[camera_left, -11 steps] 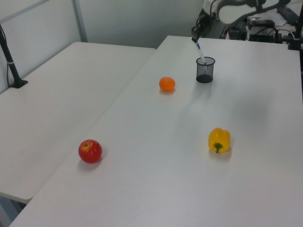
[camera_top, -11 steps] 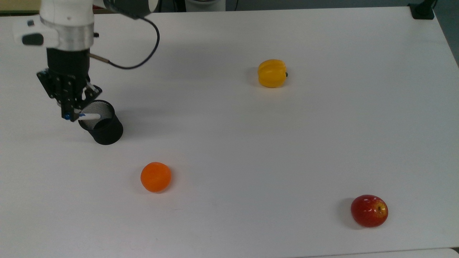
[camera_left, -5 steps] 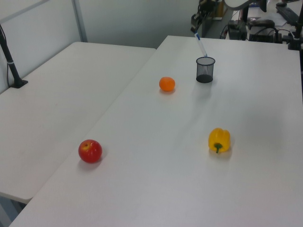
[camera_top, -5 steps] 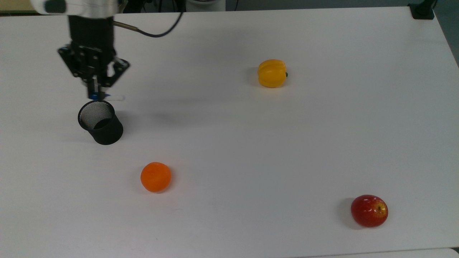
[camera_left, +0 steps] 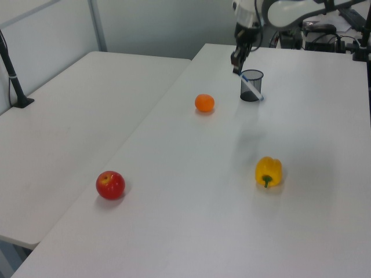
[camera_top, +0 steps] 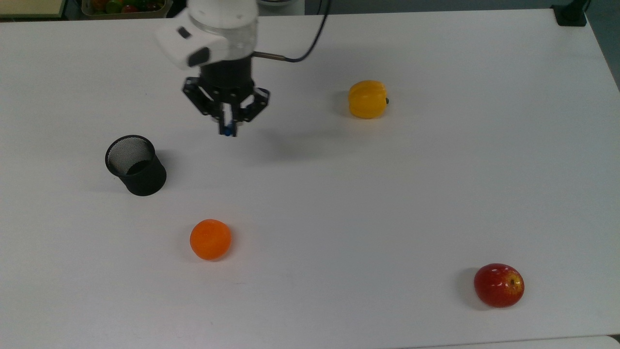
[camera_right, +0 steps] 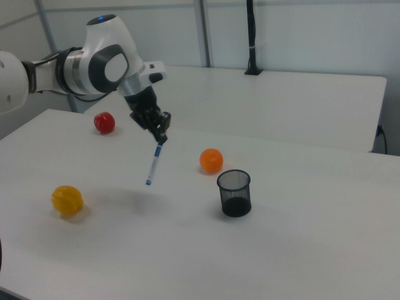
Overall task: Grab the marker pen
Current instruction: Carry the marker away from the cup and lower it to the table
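The big white desk (camera_top: 387, 194) holds everything. Above it hangs the white robot arm (camera_right: 94, 65), with its black claw (camera_top: 227, 127) pointing down. The claw is pinched narrow on the top end of the marker pen (camera_right: 154, 164), so the pen is up in the air, off the desk. In the right view the pen hangs from the claw on a slant, with its lower blue tip down toward the right view's left. In the top view just a bit of blue shows between the claw's tips.

The black mesh cup (camera_top: 136, 165) stands upright on the desk, below the claw and toward the top view's left, well apart from it. The yellow pepper (camera_top: 367, 99) sits off to the claw's side, toward the top view's right. The orange (camera_top: 210, 239) lies lower in the top view, below the claw and a little toward the top view's left. The red apple (camera_top: 498, 285) is the farthest from the claw, near the top view's bottom right corner.
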Motion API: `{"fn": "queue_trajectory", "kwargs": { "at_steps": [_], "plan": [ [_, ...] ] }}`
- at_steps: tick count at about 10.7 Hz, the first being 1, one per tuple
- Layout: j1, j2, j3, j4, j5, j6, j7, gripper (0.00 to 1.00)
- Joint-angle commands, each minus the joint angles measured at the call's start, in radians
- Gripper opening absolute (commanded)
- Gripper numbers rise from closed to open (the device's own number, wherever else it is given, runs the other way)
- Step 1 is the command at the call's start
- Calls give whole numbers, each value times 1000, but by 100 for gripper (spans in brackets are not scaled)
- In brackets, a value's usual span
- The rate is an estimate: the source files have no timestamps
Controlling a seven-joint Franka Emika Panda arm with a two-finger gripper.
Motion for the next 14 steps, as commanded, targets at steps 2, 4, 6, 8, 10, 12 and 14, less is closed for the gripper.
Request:
{"fn": "queue_trajectory", "kwargs": {
  "at_steps": [2, 4, 6, 8, 10, 12, 14],
  "plan": [
    [95, 82, -12, -15, 12, -34, 16, 14],
    [102, 111, -12, -15, 12, -28, 16, 14],
    [104, 138, -12, -15, 12, -25, 16, 14],
    [104, 138, -10, -14, 12, -23, 16, 21],
    [104, 138, -10, -14, 12, -28, 16, 99],
    [104, 133, -10, -11, 10, -33, 8, 100],
    [107, 118, -10, -12, 10, -36, 14, 100]
  ]
}}
